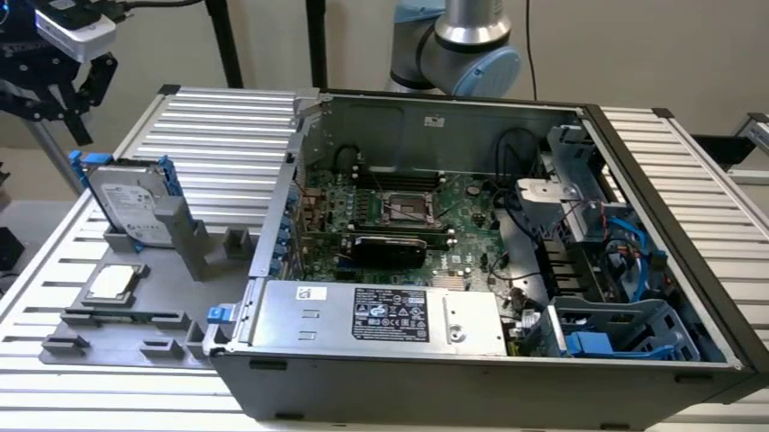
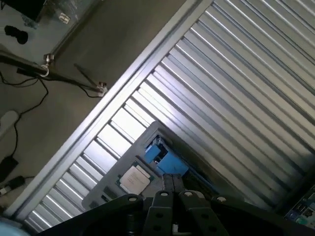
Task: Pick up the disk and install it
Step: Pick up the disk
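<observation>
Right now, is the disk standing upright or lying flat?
Upright. The disk stands on edge in the grey holder on the table, its label face showing, outside the case.

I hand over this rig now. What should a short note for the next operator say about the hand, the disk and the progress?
Hand: empty, hanging above the disk, apart from it.
Disk: upright in the grey holder at the exterior view's left, outside the open computer case.
Done: nothing yet; the disk is not picked up.
Left: the pick-up and the install, both.
</observation>
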{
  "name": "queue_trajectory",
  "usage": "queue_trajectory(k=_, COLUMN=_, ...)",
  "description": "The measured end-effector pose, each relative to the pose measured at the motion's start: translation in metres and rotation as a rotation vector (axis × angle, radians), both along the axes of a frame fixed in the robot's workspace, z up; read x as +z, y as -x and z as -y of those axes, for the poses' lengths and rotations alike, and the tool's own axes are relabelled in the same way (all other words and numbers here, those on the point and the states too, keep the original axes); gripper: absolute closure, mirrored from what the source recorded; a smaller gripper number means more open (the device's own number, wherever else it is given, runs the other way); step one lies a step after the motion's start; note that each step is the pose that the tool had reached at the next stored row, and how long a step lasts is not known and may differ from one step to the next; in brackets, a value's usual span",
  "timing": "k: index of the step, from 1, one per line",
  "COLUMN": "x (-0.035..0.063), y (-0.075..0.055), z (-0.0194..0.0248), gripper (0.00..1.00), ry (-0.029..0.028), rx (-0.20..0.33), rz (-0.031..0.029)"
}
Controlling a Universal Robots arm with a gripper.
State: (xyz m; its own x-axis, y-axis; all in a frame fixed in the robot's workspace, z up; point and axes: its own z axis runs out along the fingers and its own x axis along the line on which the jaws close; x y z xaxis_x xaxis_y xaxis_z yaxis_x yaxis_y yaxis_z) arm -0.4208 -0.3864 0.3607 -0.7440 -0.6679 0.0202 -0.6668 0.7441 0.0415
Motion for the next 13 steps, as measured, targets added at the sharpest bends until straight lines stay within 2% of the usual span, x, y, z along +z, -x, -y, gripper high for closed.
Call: queue_trajectory(k=13, x=-0.0031, y=0.0000, z=0.0000, gripper=1.00, ry=0.0002, rx=0.237, rz=0.0030)
